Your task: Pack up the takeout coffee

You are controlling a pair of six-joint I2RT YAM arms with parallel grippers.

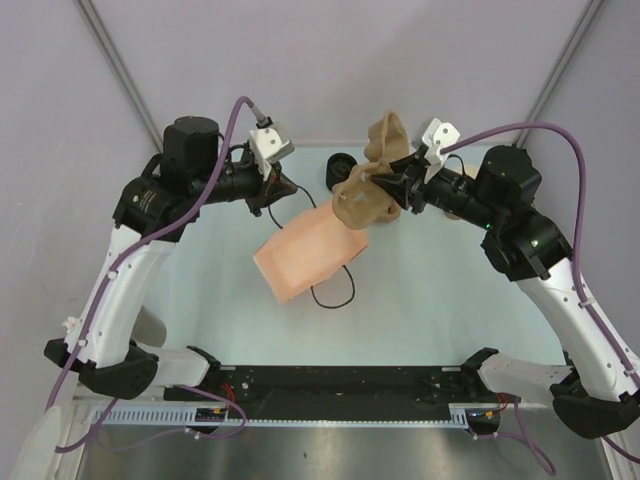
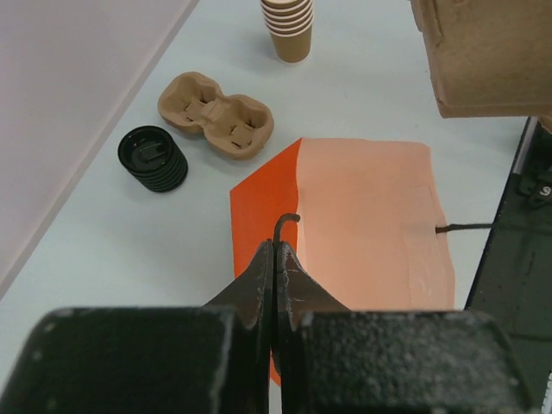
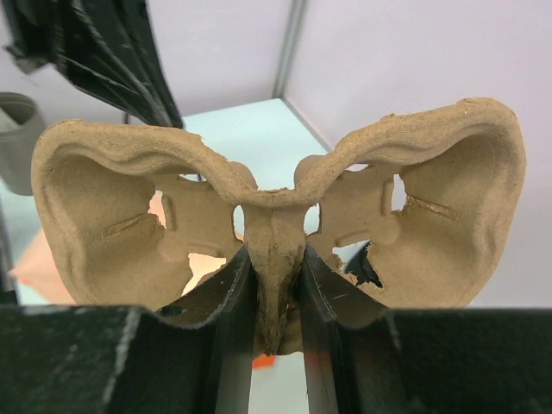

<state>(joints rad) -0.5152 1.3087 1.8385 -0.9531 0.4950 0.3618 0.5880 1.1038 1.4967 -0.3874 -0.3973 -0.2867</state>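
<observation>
bag [image 2: 371,216]: in the left wrist view its near edge is hidden behind the left gripper [image 2: 274,254].
handle cord [image 2: 285,226]: at the bag's near edge; only a hooked end is seen above the pinching fingers, and another length shows at the bag's right side.
cup stack [image 2: 289,26]: beyond the bag's far edge; its top is cut off by the picture's edge, so the cups cannot be counted.
held carrier [image 3: 431,216]: above the bag; its middle ridge is covered by the clamped right gripper [image 3: 276,276].
grey shape [image 3: 15,129]: above the bag's corner; cut off, blurred, not identified.
</observation>
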